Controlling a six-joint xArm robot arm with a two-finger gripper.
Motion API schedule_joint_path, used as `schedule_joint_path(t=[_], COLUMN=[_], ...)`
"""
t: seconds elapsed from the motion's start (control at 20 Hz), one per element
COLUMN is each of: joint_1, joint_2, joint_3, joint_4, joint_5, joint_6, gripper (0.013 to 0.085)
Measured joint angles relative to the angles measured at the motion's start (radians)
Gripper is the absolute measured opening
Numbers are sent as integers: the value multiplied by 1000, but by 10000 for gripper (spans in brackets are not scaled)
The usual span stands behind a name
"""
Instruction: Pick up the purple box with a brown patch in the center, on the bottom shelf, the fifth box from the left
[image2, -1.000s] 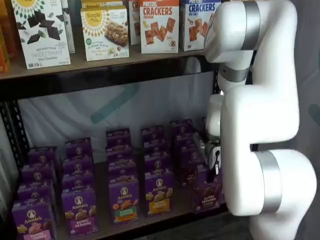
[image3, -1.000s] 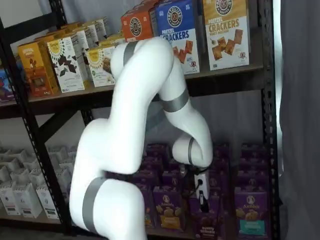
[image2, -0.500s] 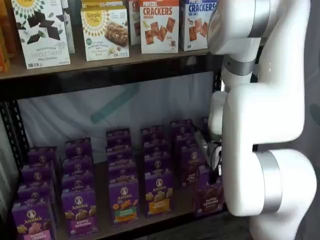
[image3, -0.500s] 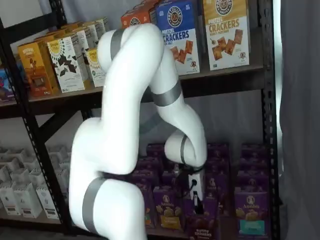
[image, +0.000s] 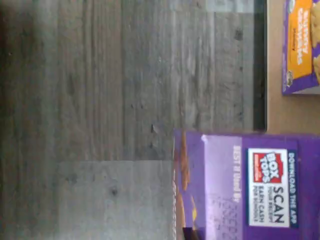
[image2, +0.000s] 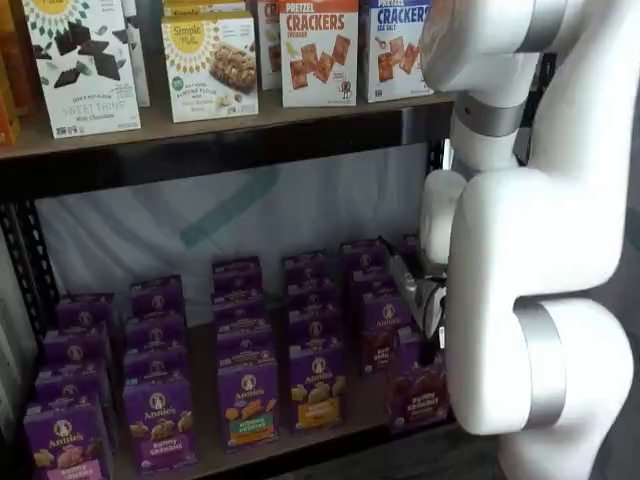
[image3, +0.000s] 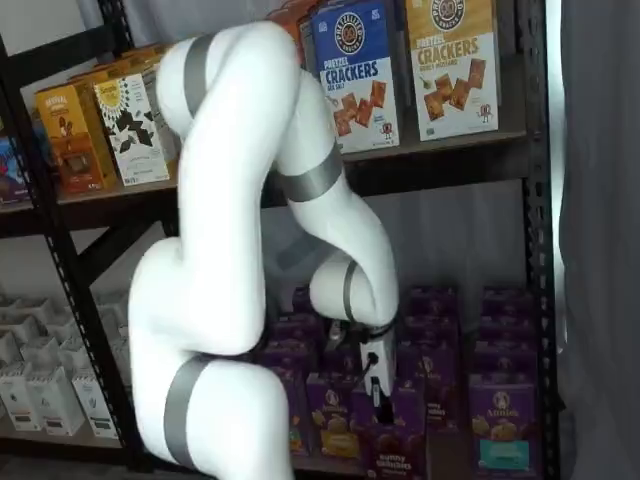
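Note:
The purple box (image2: 418, 396) with its dark brown centre patch hangs tilted at the front edge of the bottom shelf (image2: 368, 402), partly behind the white arm. In a shelf view it shows lower, with "bunny grahams" lettering (image3: 389, 452). My gripper (image3: 377, 398) comes down onto the box's top and is shut on it; its white body and black fingers (image2: 436, 330) show beside the arm. In the wrist view the box's top flap (image: 250, 185) sits out over the grey floor, past the shelf's black rail (image: 259, 65).
Rows of other purple Annie's boxes (image2: 247, 400) fill the bottom shelf, one with an orange band (image: 302, 45) close by. Tall cracker boxes (image2: 318, 50) stand on the upper board. The big white arm (image3: 250, 290) stands between the cameras and the rack.
The arm has drawn back out of the rack, bringing the purple box forward off its row to the shelf's front edge and beyond. The grip has stayed closed.

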Motion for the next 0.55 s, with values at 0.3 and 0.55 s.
schedule_joint_path(t=[0.3, 0.55], joint_1=[6, 30], joint_2=[-179, -333], joint_3=[111, 189], joint_4=[-29, 9], joint_5=[72, 140], joint_6=[36, 27], gripper=[290, 290])
